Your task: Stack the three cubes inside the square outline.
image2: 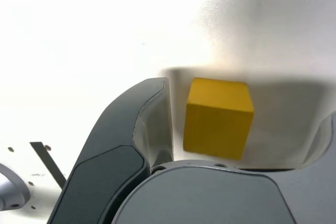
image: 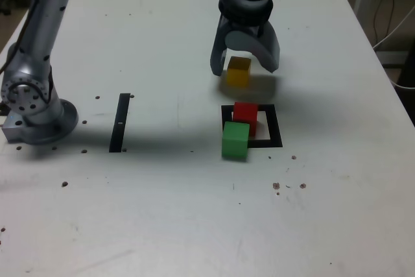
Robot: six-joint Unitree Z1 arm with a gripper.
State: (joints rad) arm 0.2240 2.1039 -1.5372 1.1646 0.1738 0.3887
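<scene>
The yellow cube (image: 238, 71) (image2: 218, 118) rests on the white table, behind the square outline (image: 277, 128). My gripper (image: 245, 68) (image2: 239, 129) is open and straddles the yellow cube, one finger (image2: 131, 140) on each side with a gap to the cube. The red cube (image: 245, 116) sits inside the outline, toward its back left corner in the exterior view. In front of it the green cube (image: 235, 141) stands on the outline's front left corner, partly off the frame and close against the red cube.
A narrow black strip (image: 120, 122) lies on the table toward the exterior view's left. The arm's base (image: 32, 105) stands at the far left edge. Small dark specks (image: 285, 186) dot the table in front of the outline.
</scene>
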